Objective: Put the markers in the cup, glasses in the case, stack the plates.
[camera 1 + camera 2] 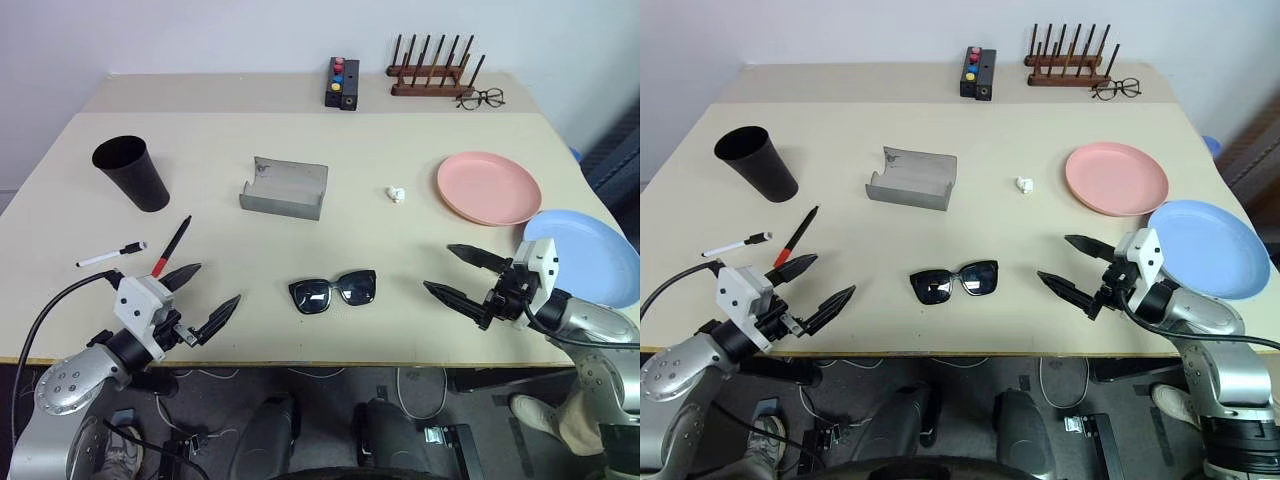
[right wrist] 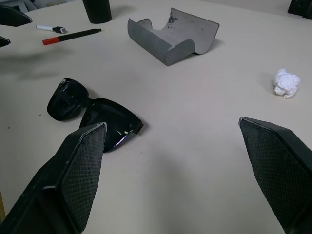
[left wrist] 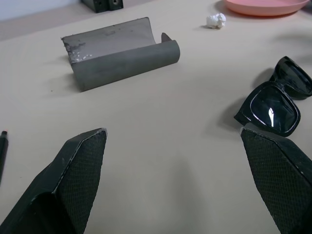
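Black sunglasses (image 1: 333, 291) lie near the table's front edge, between my two grippers. The grey case (image 1: 284, 187) stands open behind them, mid-table. A tall black cup (image 1: 131, 172) is upright at the left. In front of the cup lie a white marker (image 1: 110, 255) and a black marker with a red tip (image 1: 172, 246). A pink plate (image 1: 488, 187) rests at the right, with a blue plate (image 1: 584, 254) nearer me at the table's right edge. My left gripper (image 1: 200, 298) hovers open just right of the markers. My right gripper (image 1: 460, 273) is open, left of the blue plate.
A small white crumpled scrap (image 1: 395, 194) lies between case and pink plate. At the back stand a black box with coloured buttons (image 1: 342, 83), a wooden peg rack (image 1: 432, 72) and clear eyeglasses (image 1: 483, 98). Cables hang below the front edge.
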Controlling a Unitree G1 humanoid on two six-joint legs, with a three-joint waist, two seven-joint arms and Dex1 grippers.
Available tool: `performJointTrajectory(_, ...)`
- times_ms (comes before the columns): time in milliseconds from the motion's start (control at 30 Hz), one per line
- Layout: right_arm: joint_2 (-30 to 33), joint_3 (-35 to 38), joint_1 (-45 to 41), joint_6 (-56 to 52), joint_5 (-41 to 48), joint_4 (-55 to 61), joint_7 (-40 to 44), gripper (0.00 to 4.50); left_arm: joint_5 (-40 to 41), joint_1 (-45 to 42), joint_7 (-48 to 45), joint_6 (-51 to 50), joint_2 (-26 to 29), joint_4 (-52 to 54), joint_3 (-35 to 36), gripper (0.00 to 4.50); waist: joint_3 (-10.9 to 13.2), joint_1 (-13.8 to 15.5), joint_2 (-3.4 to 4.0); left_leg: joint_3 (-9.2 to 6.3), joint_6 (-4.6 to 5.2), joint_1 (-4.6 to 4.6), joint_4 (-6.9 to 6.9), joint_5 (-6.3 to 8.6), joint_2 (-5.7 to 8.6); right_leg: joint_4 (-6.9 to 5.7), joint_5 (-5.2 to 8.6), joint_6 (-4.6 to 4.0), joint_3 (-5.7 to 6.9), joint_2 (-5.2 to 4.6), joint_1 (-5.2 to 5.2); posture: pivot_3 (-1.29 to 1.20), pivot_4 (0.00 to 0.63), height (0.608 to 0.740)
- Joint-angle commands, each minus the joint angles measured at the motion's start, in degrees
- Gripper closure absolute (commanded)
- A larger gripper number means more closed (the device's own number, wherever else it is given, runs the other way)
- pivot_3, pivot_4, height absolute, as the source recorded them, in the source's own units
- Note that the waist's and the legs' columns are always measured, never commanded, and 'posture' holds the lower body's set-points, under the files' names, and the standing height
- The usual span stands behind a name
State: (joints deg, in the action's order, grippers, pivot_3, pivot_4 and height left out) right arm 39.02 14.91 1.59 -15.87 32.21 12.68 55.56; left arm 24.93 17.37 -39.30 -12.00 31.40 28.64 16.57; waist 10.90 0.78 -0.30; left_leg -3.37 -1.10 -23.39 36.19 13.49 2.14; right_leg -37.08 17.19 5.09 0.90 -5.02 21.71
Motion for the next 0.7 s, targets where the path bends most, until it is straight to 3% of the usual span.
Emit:
performJointTrajectory(33, 0.82, 1.87, -0.78, 1.01, 0.25, 0.43, 0.15, 0.06, 1.10, -0.10, 0.13, 0.18, 0.14, 1.80, 0.89, 0.00, 0.00, 0.00, 0.00, 0.00, 0.00, 0.00, 0.00, 0.00, 0.00, 0.00, 0.00, 0.00, 0.00, 0.00, 0.00, 0.00, 0.150, 0.740)
performJointTrajectory(700, 2.58, -0.61, -6.29, 4.07, -2.06, -8.61, 6.32, 0.06, -2.84, -5.56, 2.67, 4.85, -4.56, -5.42, -3.67, 0.00, 0.00, -0.09, -0.01, 0.03, 0.01, 0.01, 0.03, 0.00, 0.00, -0.02, -0.08, 0.14, 0.00, 0.02, -0.01, 0.00, 0.150, 0.740)
